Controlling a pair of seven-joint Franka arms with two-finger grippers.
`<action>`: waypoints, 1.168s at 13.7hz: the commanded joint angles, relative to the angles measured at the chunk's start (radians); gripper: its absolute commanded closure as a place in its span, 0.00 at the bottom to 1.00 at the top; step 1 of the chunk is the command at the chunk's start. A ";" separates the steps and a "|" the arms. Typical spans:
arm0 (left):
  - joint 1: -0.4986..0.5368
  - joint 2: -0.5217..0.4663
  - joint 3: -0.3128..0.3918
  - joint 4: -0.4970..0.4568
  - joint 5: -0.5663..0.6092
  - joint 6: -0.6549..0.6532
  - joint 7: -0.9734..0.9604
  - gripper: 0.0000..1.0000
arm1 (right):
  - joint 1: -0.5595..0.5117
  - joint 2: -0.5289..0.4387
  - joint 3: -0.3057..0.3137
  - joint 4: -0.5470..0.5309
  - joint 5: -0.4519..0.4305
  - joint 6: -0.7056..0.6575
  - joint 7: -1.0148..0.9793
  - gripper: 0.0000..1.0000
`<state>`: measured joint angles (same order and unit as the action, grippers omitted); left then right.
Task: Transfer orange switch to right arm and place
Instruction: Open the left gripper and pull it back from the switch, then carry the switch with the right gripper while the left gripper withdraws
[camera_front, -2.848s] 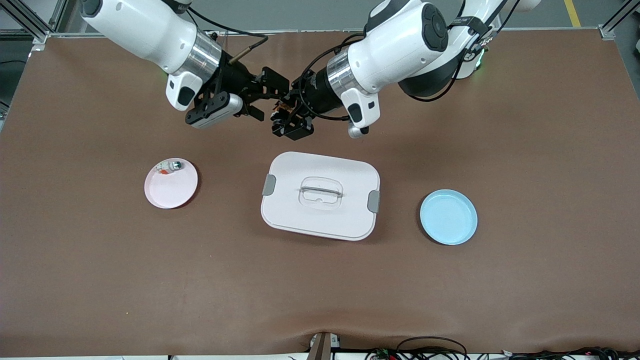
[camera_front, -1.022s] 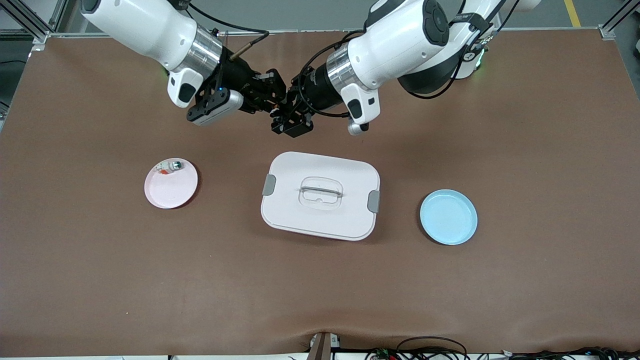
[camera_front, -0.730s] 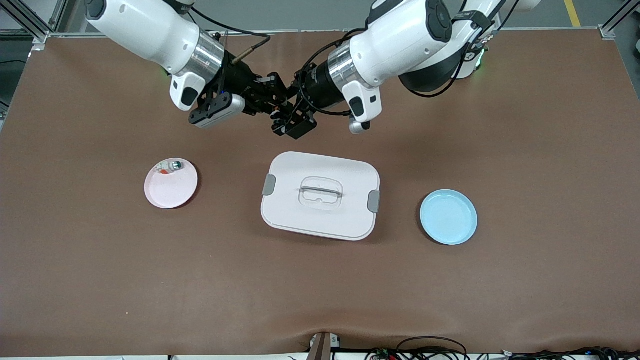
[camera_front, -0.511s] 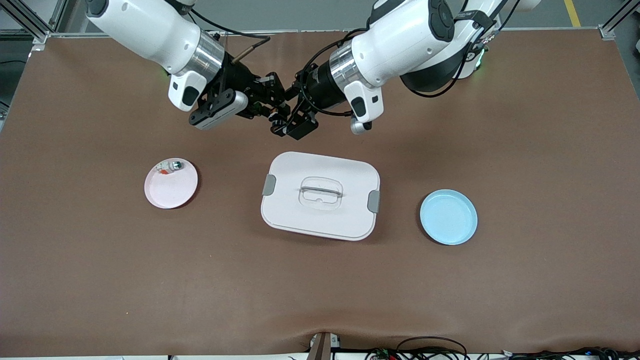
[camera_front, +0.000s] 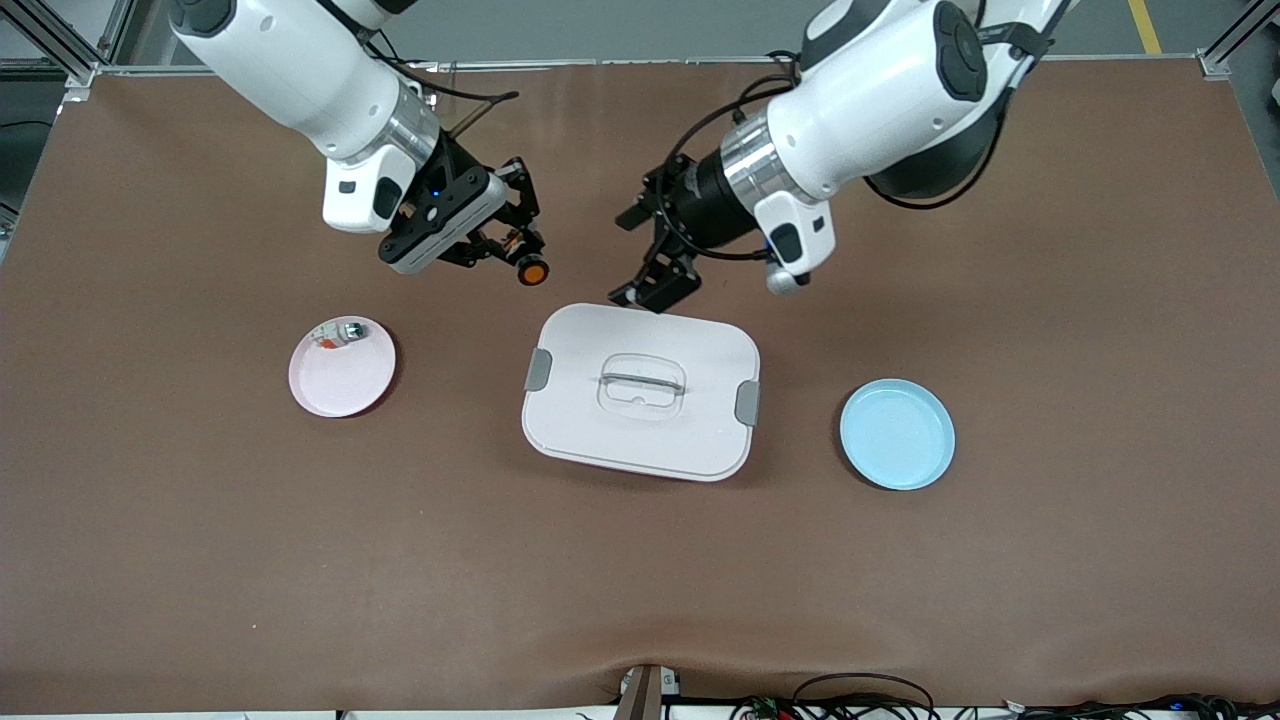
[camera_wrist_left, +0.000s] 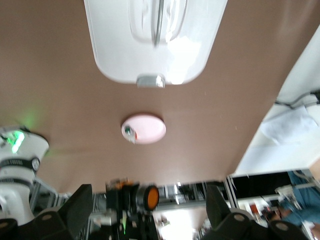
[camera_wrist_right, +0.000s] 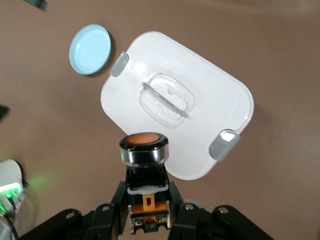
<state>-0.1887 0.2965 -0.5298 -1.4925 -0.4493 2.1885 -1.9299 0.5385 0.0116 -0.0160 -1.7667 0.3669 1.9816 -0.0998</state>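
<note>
The orange switch (camera_front: 531, 270) is a stubby black-bodied button with a round orange end. My right gripper (camera_front: 512, 250) is shut on its body and holds it over bare mat between the pink plate (camera_front: 342, 378) and the white box (camera_front: 640, 440). In the right wrist view the switch (camera_wrist_right: 145, 150) stands out from the gripper (camera_wrist_right: 146, 205), orange end pointing away. My left gripper (camera_front: 634, 256) hangs open over the mat at the box's edge, holding nothing. In the left wrist view its fingers (camera_wrist_left: 75, 212) stand wide apart, with the switch (camera_wrist_left: 146, 197) farther off.
A small whitish part with a green end (camera_front: 341, 332) lies on the pink plate's rim. A blue plate (camera_front: 897, 434) sits toward the left arm's end. The lidded white box, with grey latches and a clear handle (camera_front: 641, 384), takes up the middle of the brown mat.
The left gripper opened, let go of the switch and drew back toward its own end. The right gripper kept the switch and swung away with it, so the two grippers now stand apart.
</note>
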 joint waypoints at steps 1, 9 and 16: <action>0.023 -0.043 -0.003 -0.076 0.107 -0.093 0.025 0.00 | -0.073 -0.002 0.004 0.003 -0.063 -0.082 -0.157 1.00; 0.192 -0.031 0.002 -0.155 0.250 -0.154 0.045 0.00 | -0.248 -0.005 0.004 -0.082 -0.192 -0.153 -0.612 1.00; 0.429 -0.034 -0.004 -0.173 0.293 -0.257 0.286 0.00 | -0.313 -0.016 0.004 -0.264 -0.272 0.043 -0.842 1.00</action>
<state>0.1746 0.2910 -0.5212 -1.6530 -0.1715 1.9793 -1.7212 0.2646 0.0144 -0.0279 -1.9540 0.1126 1.9475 -0.8632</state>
